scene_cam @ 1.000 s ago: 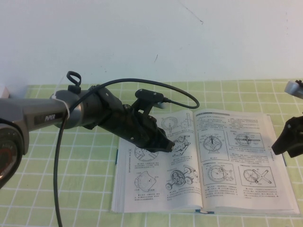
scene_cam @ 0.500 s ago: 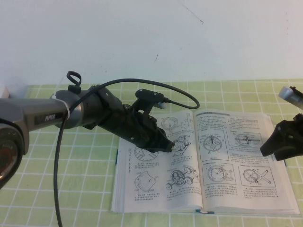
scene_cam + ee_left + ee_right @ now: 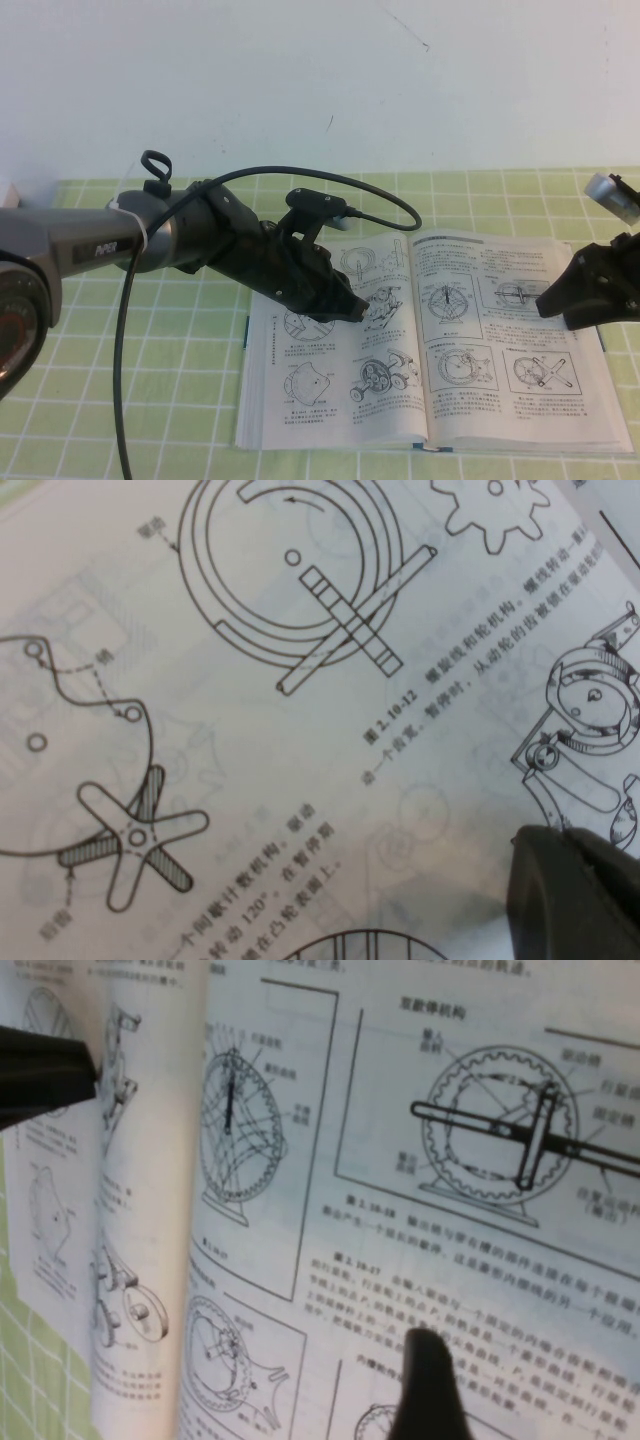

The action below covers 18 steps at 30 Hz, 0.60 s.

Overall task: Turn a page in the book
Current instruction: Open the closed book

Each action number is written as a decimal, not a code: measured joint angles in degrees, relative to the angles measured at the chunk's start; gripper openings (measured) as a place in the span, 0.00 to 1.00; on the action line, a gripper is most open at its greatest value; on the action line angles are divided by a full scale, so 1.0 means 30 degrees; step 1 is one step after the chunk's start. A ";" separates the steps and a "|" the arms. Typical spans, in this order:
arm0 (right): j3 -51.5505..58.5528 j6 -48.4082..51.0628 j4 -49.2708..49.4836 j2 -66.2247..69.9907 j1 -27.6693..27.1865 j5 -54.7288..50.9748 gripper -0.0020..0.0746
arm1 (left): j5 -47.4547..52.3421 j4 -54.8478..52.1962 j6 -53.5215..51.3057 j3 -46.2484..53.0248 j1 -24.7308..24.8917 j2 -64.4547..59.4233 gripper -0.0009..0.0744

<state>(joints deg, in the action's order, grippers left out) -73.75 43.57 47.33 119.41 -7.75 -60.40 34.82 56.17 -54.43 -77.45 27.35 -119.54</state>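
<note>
Over the right-hand page (image 3: 510, 335), near its far right edge, hangs the right gripper (image 3: 560, 300); it is spread open. That page lies flat in the open book (image 3: 300, 400), on a green checked cloth (image 3: 150, 400). At left, the left gripper (image 3: 355, 308) presses on the left-hand sheet, its opening unclear.

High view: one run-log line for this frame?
left gripper: on left-hand page, holding book flat | right gripper: above right page near outer edge | page: not lifted
</note>
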 joint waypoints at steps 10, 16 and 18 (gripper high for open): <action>0.0000 -0.0323 -0.0664 0.0066 0.0000 -0.0246 0.61 | 0.0000 0.0000 -0.0050 0.0000 0.0000 0.0000 0.01; 0.0000 -0.0848 -0.2490 -0.0284 0.0000 -0.0417 0.51 | 0.0000 0.0000 -0.0096 0.0000 0.0000 0.0000 0.01; 0.0000 -0.0880 -0.2452 -0.0284 0.0000 -0.0380 0.47 | 0.0000 0.0000 -0.0096 0.0000 0.0000 0.0000 0.01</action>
<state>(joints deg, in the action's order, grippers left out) -73.75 40.93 39.98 118.56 -7.75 -61.55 34.82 56.17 -54.71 -77.45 27.35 -119.54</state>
